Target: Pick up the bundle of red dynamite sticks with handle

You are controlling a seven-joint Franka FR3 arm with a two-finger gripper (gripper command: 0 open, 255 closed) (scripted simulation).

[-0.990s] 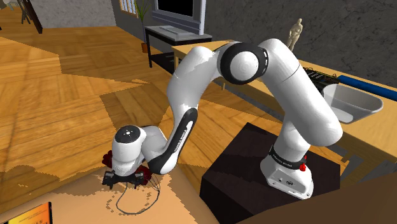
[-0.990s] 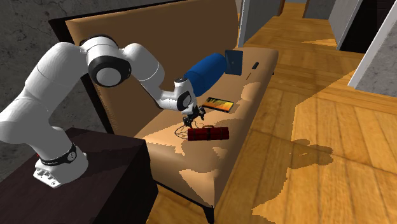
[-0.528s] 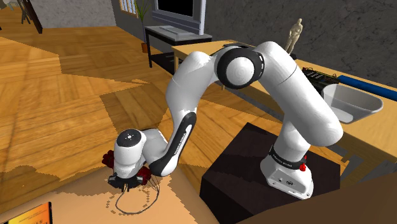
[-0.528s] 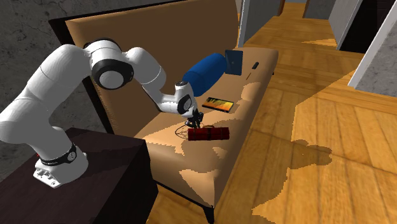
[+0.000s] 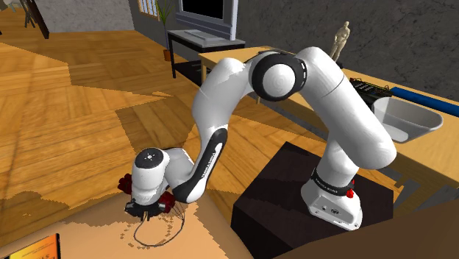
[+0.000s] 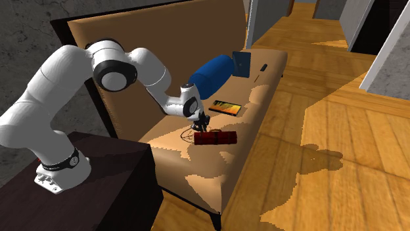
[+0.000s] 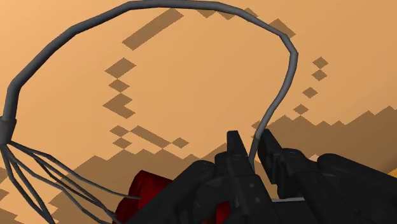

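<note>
Near the front edge of the tan sofa seat (image 6: 205,172) lies the bundle of red dynamite sticks (image 6: 215,138). My black two-finger gripper (image 7: 251,137) is open around its thin grey wire loop handle (image 7: 294,57). I'd lift slowly, straight up, since thin wire could slip and the bundle swing

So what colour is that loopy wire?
Grey wire; the wrist view shows it best.
</note>
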